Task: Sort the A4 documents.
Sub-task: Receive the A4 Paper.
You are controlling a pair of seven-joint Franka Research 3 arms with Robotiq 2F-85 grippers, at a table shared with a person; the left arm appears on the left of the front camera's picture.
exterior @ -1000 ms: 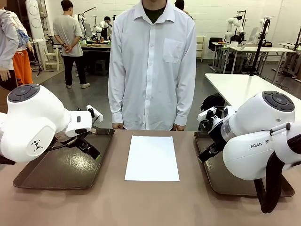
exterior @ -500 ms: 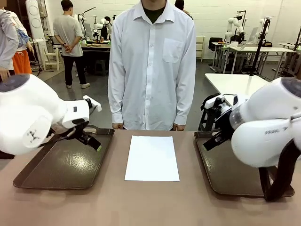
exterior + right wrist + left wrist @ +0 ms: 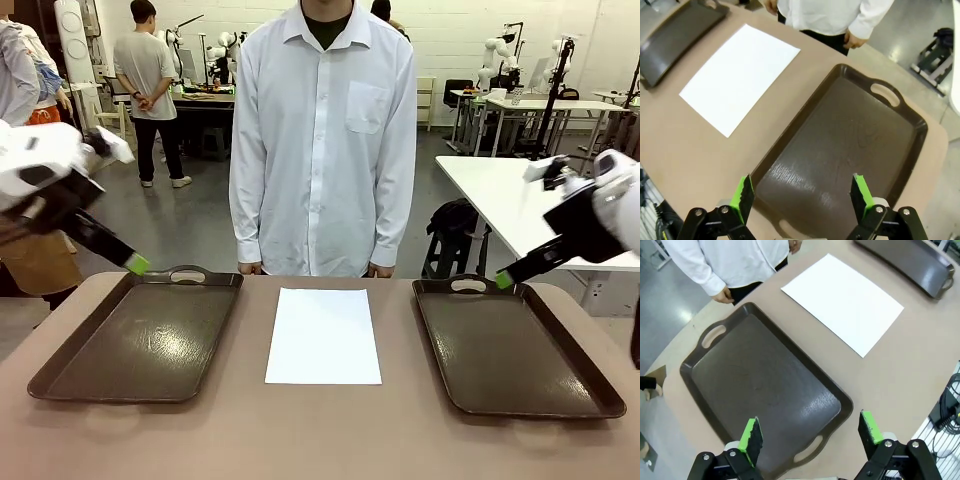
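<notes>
Here both hands stand wide open and empty: the left hand (image 3: 810, 429) hangs over the left tray (image 3: 140, 340), the right hand (image 3: 802, 192) over the right tray (image 3: 510, 345). The sheet (image 3: 323, 335) lies flat in the middle of the bench (image 3: 320, 430), between the trays and touching neither, its far end near the person (image 3: 325, 140). Lifting thin paper probably needs a slide to the near edge, where bare bench leaves room.

Lab: white workbenches (image 3: 505, 188), concrete floor (image 3: 190, 218)
</notes>
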